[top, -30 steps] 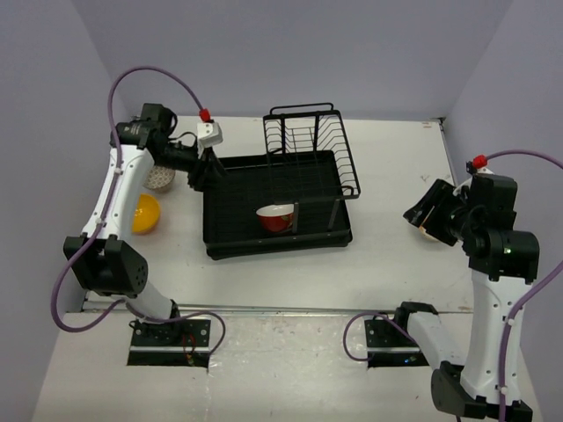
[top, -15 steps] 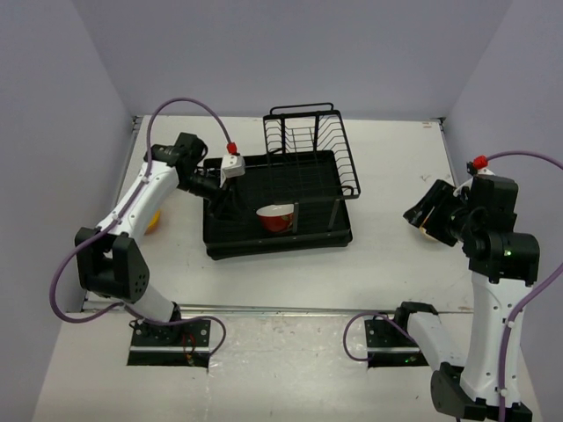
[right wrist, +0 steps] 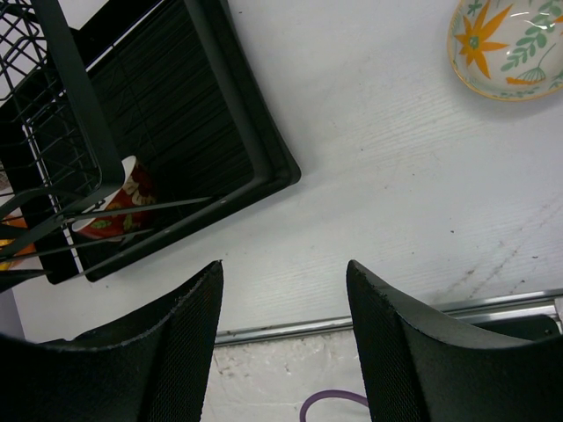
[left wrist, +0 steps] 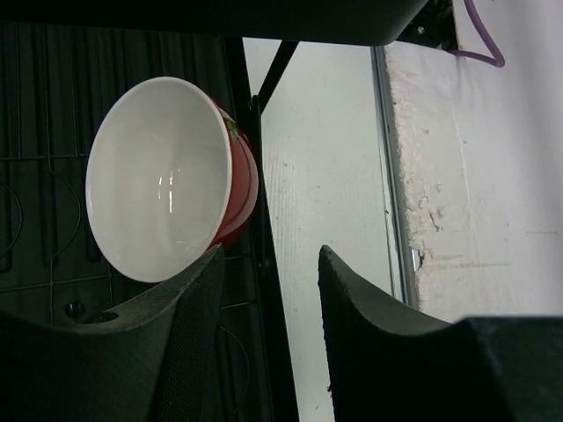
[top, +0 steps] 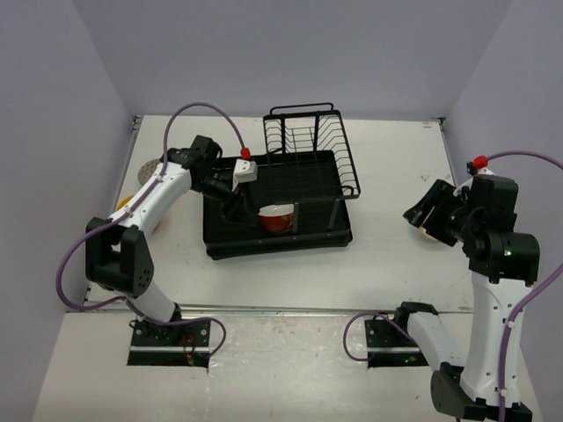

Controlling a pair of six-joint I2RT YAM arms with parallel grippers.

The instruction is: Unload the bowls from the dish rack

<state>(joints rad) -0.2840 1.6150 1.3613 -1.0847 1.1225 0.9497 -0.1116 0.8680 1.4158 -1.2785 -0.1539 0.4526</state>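
The black dish rack (top: 237, 242) lies mid-table with its wire basket (top: 308, 136) at the back. A glossy red bowl (top: 276, 217), white inside, leans on its side near the tray's front. In the left wrist view this bowl (left wrist: 163, 189) is just beyond my left finger. My left gripper (top: 232, 207) is open and empty over the tray, just left of the bowl. My right gripper (top: 422, 216) is open and empty at the right, above the table (right wrist: 283, 264). The white flowered bowl (right wrist: 506, 48) stands on the table near it.
A white patterned bowl (top: 148, 165) and a yellow-orange bowl (top: 125, 203) sit on the table at the left, mostly hidden by the left arm. The rack (right wrist: 176, 105) and red bowl (right wrist: 123, 207) also show in the right wrist view. A metal strip (top: 290, 309) marks the table's front edge.
My left arm has swung right, from beside the bowls at the left to over the rack's tray next to the red bowl. The right arm has not moved.
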